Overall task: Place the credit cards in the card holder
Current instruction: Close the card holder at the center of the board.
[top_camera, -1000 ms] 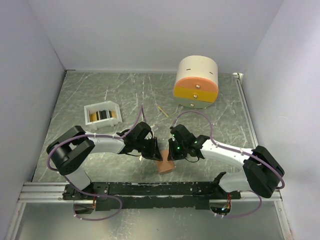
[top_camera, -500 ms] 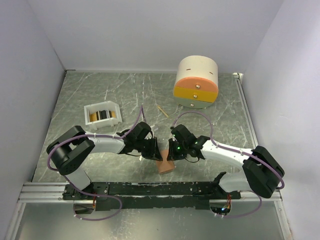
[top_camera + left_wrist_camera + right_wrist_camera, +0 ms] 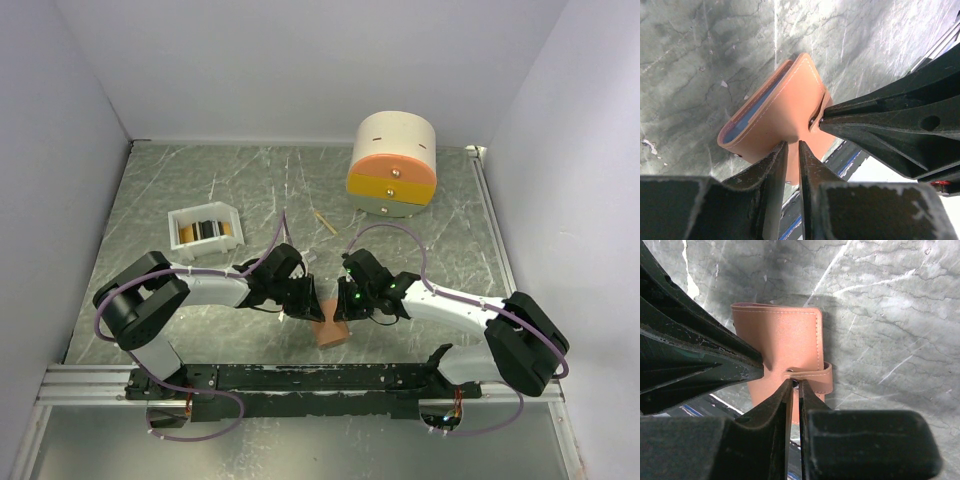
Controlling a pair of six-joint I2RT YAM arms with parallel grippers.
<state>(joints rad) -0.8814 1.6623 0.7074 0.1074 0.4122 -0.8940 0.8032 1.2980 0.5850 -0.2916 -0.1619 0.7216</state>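
Left wrist: your left gripper point(image 3: 792, 145) presses on the face of the card holder point(image 3: 785, 100); right gripper point(image 3: 795, 383), fingers point(image 3: 775, 410) almost closed, clamps its strap point(image 3: 817, 376).

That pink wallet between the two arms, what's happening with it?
Both arms are working on the card holder, held between them. The left tool presses on its cover, while the right tool is closed on its snap tab, seemingly to open it. The credit cards sit in the white tray.
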